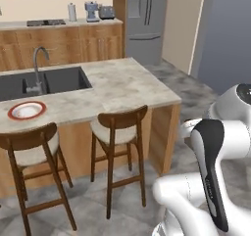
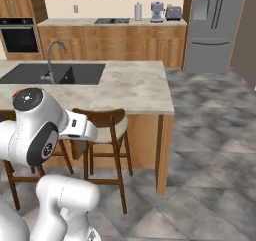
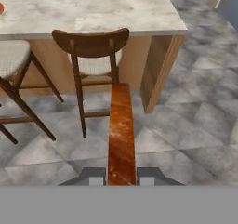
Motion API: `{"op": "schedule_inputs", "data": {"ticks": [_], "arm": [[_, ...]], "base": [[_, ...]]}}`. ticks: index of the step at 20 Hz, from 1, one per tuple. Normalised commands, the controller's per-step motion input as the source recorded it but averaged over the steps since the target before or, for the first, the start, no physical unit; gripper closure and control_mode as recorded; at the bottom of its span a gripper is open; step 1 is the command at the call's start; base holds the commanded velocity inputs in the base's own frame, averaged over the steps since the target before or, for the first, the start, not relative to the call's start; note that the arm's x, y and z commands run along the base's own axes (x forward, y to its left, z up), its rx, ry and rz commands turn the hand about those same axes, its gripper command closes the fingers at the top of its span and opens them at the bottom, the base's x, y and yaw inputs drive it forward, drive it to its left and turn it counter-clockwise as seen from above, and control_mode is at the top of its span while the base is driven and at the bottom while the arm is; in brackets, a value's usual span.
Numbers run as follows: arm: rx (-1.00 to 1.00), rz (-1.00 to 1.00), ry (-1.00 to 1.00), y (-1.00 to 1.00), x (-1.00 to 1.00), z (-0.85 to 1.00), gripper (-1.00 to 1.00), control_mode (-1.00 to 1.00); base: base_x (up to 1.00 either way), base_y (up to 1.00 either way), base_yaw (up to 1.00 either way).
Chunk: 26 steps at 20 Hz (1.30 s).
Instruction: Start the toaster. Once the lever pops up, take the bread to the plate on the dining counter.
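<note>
currently, step in hand: carrying stage, by my judgement; the toasting part looks done and the delivery to the plate is not yet made.
bread (image 3: 121,135): seen edge-on in the hand view as a narrow brown slice with a darker crust, standing up from between the finger tips, above the grey tiled floor and in front of the stools.
gripper (image 3: 121,180): fingers pressed against the bread from both sides, pinching its lower end; the slice touches no other surface.
plate (image 1: 27,110): round, white with a red rim, on the dining counter (image 1: 127,90) near its front edge, in front of the dark sink (image 1: 44,83) and just above the nearer stool (image 1: 32,154); nothing lies on it. a red sliver of it shows at the top left corner of the hand view.
toaster (image 2: 173,12): on the far wall counter, beside the blue-grey coffee machine (image 2: 157,11) and close to the fridge (image 2: 215,25); well apart from the robot. lever position too small to tell.
robot position: on the stool side of the dining counter, off its right end, arm folded close to the base.
next move, judged: bring the hand up and across to the left, clear of the second stool (image 1: 120,129) and the counter edge, centre the slice over the plate, lower it, then part the fingers.
risk, judged: the slice is held at one end only, so it may swing or slip in transit.
</note>
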Motion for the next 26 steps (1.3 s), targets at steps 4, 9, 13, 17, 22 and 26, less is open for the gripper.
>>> {"op": "schedule_inputs", "data": {"ticks": [4,9,13,17,22,26], "arm": [[0.00,0.00,0.00,0.00,0.00,0.00,1.00,1.00],[0.00,0.00,0.00,0.00,0.00,0.00,1.00,1.00],[0.00,0.00,0.00,0.00,0.00,0.00,1.00,1.00],[0.00,0.00,0.00,0.00,0.00,0.00,1.00,1.00],[0.00,0.00,0.00,0.00,0.00,0.00,1.00,1.00],[0.00,0.00,0.00,0.00,0.00,0.00,1.00,1.00]], "base": [[-0.05,1.00,0.01],[0.00,1.00,0.00],[0.04,1.00,0.00],[0.08,1.00,0.01],[0.29,0.97,0.02],[0.62,0.22,0.00]]}}
